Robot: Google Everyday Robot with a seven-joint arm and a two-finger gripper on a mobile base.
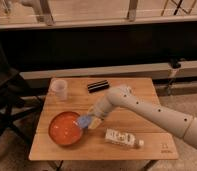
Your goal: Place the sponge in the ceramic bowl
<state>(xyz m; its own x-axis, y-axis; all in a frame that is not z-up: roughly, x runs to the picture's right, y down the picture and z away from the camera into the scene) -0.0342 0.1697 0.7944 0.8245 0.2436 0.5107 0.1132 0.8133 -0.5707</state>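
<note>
The ceramic bowl (pixel 65 129), wide, shallow and orange-red, sits on the front left of the wooden table (pixel 142 100). The sponge (pixel 85 121), light blue with a pale yellow side, hangs at the bowl's right rim. My gripper (pixel 93 119) is shut on it, at the end of the white arm that reaches in from the lower right. The sponge's blue end pokes out over the bowl's edge. Its far end is hidden by the gripper.
A small translucent cup (pixel 59 89) stands at the table's back left. A flat black bar (pixel 98 86) lies at the back middle. A white bottle (pixel 122 138) lies on its side near the front edge. A dark chair (pixel 4 102) stands left of the table.
</note>
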